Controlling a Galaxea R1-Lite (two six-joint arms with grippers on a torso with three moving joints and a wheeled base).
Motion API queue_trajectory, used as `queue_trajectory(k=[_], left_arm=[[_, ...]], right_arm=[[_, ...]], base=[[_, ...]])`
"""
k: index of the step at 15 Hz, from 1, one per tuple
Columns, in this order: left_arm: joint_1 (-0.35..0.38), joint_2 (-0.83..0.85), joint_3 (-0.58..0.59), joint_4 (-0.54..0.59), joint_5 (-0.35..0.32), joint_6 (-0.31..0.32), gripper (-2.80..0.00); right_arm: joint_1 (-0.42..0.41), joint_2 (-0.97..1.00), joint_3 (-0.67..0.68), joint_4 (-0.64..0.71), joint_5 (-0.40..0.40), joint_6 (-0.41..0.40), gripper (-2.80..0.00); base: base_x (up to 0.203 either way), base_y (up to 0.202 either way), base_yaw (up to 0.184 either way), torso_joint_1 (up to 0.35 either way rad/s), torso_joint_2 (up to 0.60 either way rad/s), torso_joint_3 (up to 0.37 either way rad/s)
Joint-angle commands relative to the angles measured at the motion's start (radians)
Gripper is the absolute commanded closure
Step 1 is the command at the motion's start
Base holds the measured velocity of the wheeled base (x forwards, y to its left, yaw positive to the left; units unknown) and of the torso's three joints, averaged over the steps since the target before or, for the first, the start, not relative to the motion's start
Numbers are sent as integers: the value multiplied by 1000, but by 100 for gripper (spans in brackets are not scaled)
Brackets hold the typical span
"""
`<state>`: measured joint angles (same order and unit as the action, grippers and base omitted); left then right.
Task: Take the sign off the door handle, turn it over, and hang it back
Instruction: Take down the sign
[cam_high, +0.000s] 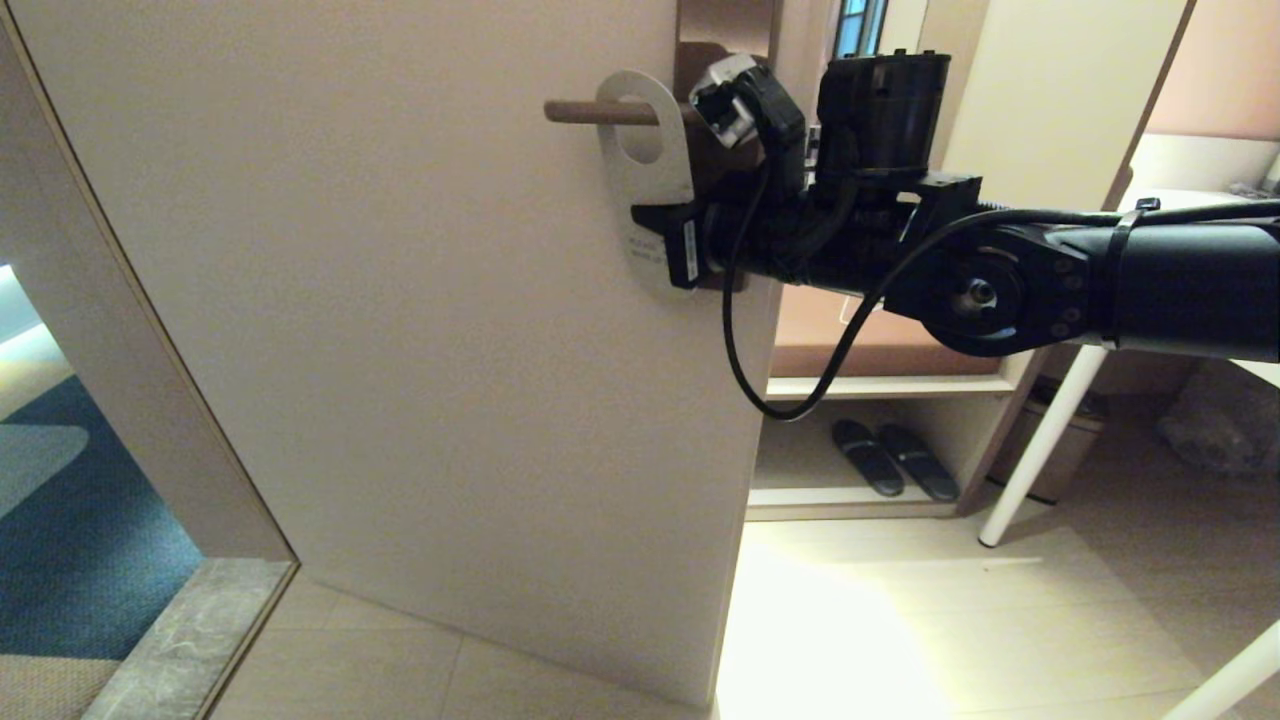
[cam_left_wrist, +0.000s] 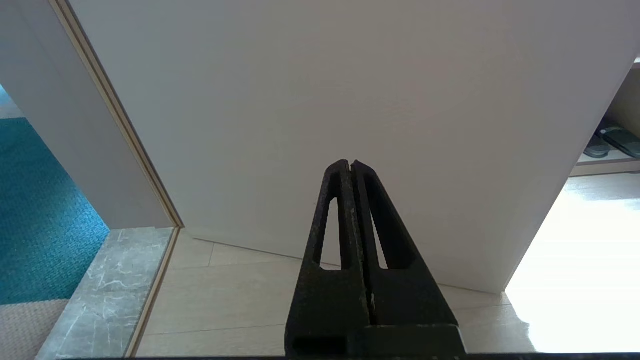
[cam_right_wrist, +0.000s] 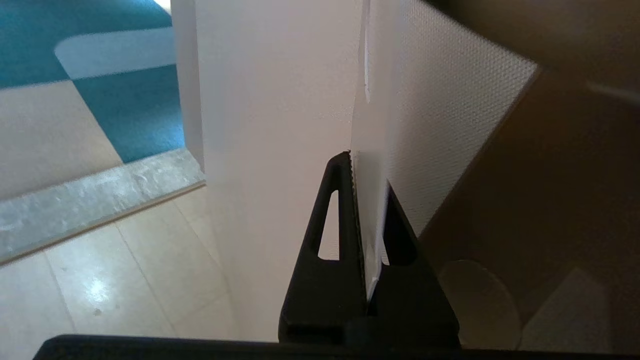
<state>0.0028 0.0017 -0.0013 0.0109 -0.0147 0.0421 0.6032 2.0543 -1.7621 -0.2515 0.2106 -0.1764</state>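
Fingers (cam_high: 652, 216) of the right gripper (cam_high: 668, 228) pinched the lower half of the sign (cam_high: 645, 170) in the head view, reaching in from the right so that the arm stayed clear of the door handle (cam_high: 600, 112), whose slim lever ran leftward through the sign's large hole. The sign hung against the door (cam_high: 400, 300) with its pale side facing out and small lettering just left of the grip; holding it low, away from the hole, would leave the hooked end free to slide along the lever, which I judge to be the reason for that grasp. Whether this was the removal or the re-hanging could not be told, though the white face outward hints at the latter. Slippers (cam_high: 890, 458) lay on a low shelf far to the right. In the left wrist view, the left gripper (cam_left_wrist: 352, 167) had its fingers (cam_left_wrist: 334, 210) pressed together on nothing, pointing at the lower part of the door near the floor, parked out of the way. In the right wrist view, the two fingers (cam_right_wrist: 340, 210) clamped the sign's thin edge between them, its textured white face (cam_right_wrist: 440, 115) turned to one side and the door just beside it.
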Motion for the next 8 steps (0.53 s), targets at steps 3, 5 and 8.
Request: queue_trajectory(k=[3,5,8], left_arm=[[0,1,0,0,-1,1,0],[0,1,0,0,-1,1,0],[0,1,0,0,-1,-1,0]], right_arm=[[7,-8,-4,3,-56,8,0],[7,-18,-1,5,-60,7,0],[9,-47,16,51,-92,7,0]], base=[[0,0,0,0,0,0],[0,0,0,0,0,0],[0,0,0,0,0,0]])
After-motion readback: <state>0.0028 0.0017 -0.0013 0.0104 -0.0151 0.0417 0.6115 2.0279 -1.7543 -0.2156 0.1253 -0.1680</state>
